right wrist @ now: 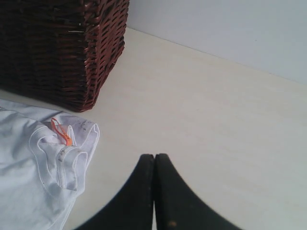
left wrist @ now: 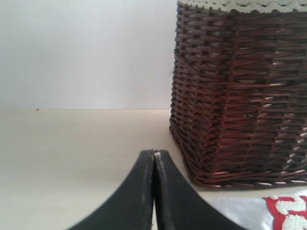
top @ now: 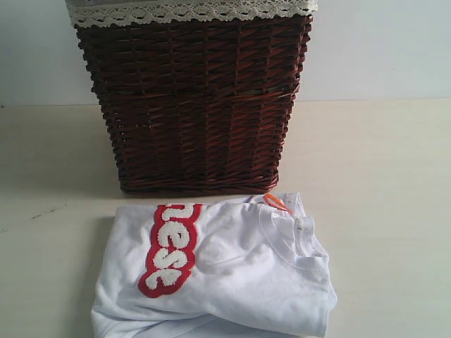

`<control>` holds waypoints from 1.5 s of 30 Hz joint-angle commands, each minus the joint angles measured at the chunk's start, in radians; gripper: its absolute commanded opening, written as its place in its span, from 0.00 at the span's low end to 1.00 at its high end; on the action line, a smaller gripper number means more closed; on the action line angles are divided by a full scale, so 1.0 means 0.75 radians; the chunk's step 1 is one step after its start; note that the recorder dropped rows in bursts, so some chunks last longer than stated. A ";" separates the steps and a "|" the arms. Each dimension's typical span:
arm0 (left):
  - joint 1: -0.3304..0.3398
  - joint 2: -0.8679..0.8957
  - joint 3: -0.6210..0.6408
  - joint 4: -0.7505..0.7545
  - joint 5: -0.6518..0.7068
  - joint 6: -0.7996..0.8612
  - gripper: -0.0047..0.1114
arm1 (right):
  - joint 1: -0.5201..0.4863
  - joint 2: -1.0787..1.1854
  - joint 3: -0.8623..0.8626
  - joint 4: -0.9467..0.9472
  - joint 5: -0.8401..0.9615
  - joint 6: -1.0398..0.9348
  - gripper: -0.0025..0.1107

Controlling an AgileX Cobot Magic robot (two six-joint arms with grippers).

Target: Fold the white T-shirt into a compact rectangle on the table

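The white T-shirt (top: 232, 274) lies folded into a rough rectangle on the table (top: 380, 211), just in front of the basket. Its red band with fuzzy white letters (top: 171, 248) runs along the left part, and the ribbed neck with a small orange tag (top: 277, 203) faces the right. Neither gripper shows in the exterior view. The left gripper (left wrist: 154, 154) is shut on nothing above bare table, with a corner of the T-shirt (left wrist: 283, 213) beside it. My right gripper (right wrist: 154, 157) is shut and empty too, with the T-shirt's collar (right wrist: 62, 163) off to its left.
A tall dark wicker basket (top: 194, 105) with white lace trim (top: 190, 10) stands behind the shirt, close to its far edge. A pale wall (top: 380, 49) rises behind the table. Bare table surface stretches to the left (top: 49, 183) and the right of the basket.
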 commanded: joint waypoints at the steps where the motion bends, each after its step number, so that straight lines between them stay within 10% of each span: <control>1: 0.070 -0.141 0.117 -0.028 -0.027 0.004 0.04 | 0.002 -0.003 0.004 -0.005 -0.008 0.001 0.02; 17: 0.221 -0.463 0.146 0.222 0.511 0.011 0.04 | 0.002 -0.003 0.004 -0.005 -0.011 0.001 0.02; 45: 0.340 -0.463 0.146 0.238 0.532 -0.127 0.04 | 0.002 -0.003 0.004 -0.005 -0.012 0.000 0.02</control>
